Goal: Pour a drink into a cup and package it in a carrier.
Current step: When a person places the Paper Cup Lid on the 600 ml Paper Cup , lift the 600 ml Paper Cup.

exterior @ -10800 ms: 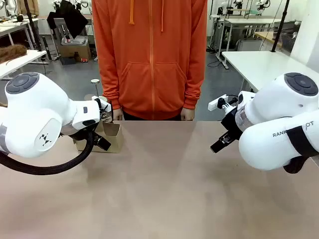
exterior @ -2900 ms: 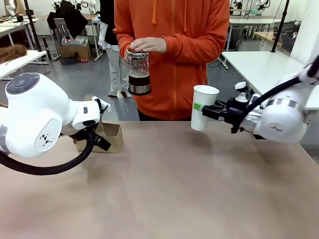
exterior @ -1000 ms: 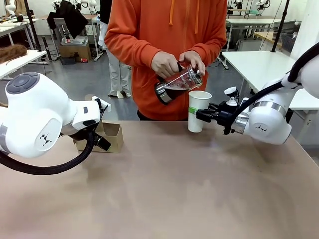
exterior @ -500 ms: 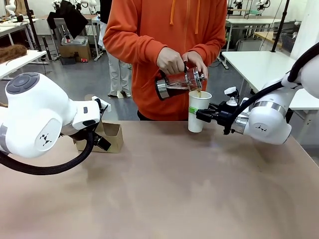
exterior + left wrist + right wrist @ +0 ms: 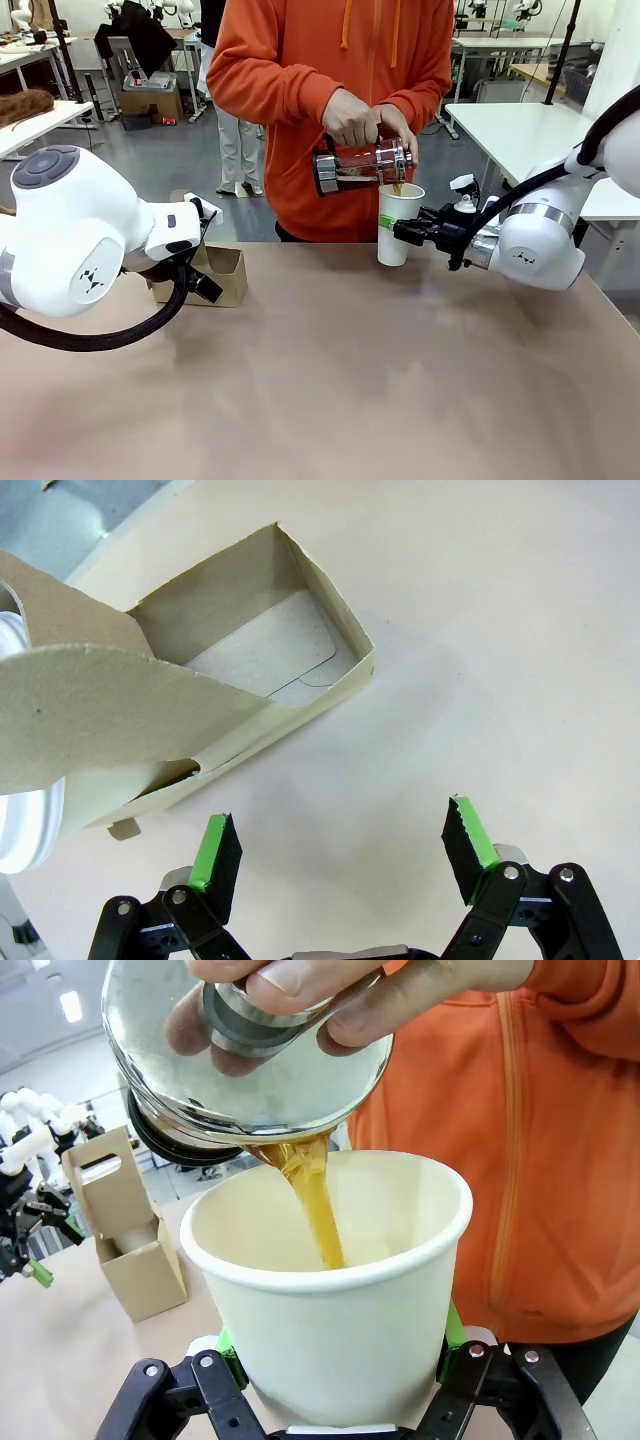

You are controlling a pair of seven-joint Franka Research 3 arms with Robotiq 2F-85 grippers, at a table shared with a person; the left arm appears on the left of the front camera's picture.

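Drink (image 5: 318,1210) mid-pour from jug (image 5: 355,165) into cup (image 5: 399,215), tight in right gripper (image 5: 397,232); left gripper (image 5: 340,832) open

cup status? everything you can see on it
The cup is tall, plain white paper, slightly tapered, with a rolled rim, standing upright. The right gripper is shut on it around its middle, green-padded jaws on either side. A thin amber stream of the drink falls into its open mouth from the tilted glass jug above. Whether its base touches the table is unclear.
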